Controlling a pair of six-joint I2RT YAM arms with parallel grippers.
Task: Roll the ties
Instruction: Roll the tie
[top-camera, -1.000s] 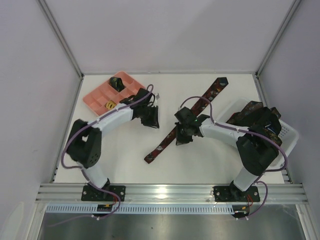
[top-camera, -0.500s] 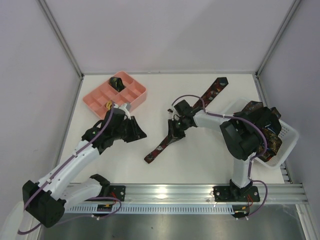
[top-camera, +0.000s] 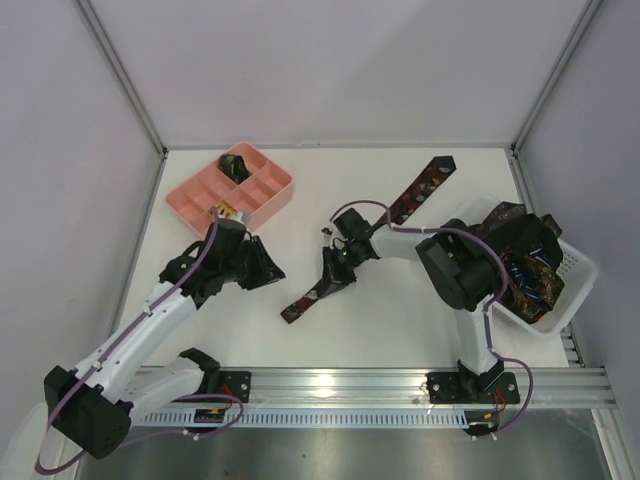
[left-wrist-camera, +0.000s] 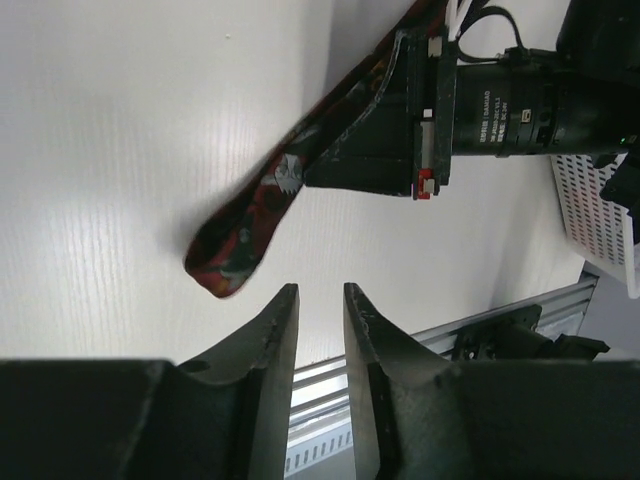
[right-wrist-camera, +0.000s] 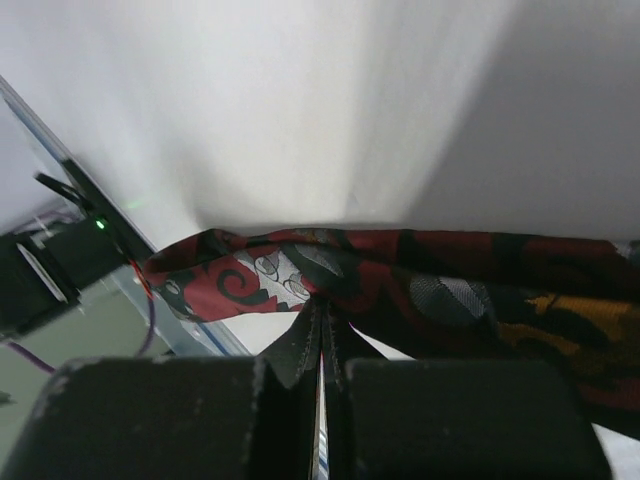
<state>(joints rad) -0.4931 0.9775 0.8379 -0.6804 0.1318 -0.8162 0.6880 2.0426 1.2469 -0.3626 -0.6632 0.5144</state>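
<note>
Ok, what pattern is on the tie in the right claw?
The tie is dark with red swirls, grey and orange patches; best in right wrist view.

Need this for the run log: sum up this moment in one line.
tie: unrolled on table | right gripper: shut on tie | left gripper: open, empty, near its end

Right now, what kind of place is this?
Likely a robot practice booth: a white table boxed in by plain walls, two robot arms bolted to a metal rail, and a tie to roll.
</note>
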